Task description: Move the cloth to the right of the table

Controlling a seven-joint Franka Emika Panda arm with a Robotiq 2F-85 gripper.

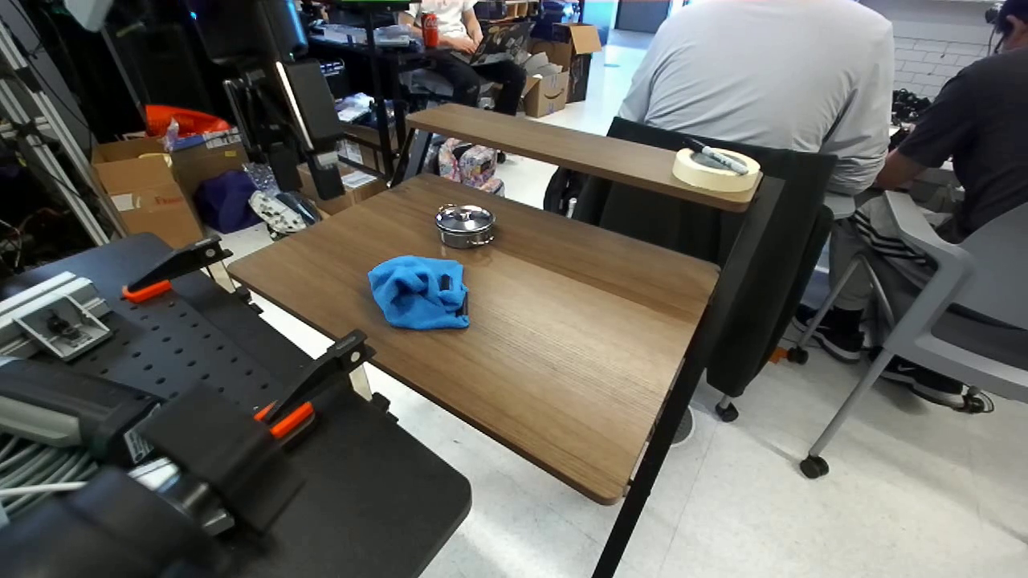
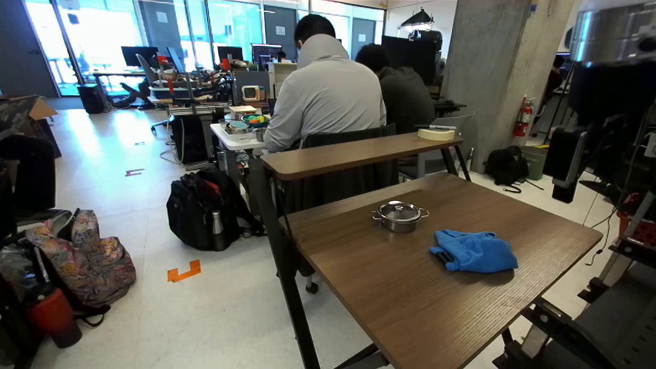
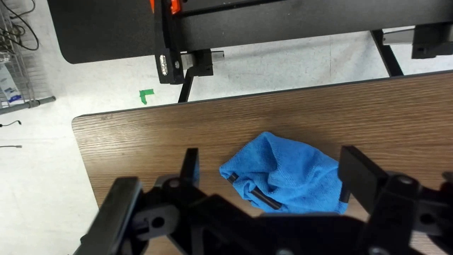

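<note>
The blue cloth with black strips lies crumpled on the brown wooden table. It shows in both exterior views, near the table edge that faces the black robot stand. My gripper hangs in the air, higher than the table and apart from the cloth; it also shows in an exterior view. In the wrist view my gripper has its fingers wide apart with nothing held. The cloth appears below and between them; the gripper body hides its lower edge.
A lidded metal pot stands beside the cloth, also in an exterior view. A raised shelf along the table's far side carries a tape roll with a marker. Black clamps stick out from the robot stand. People sit behind the shelf.
</note>
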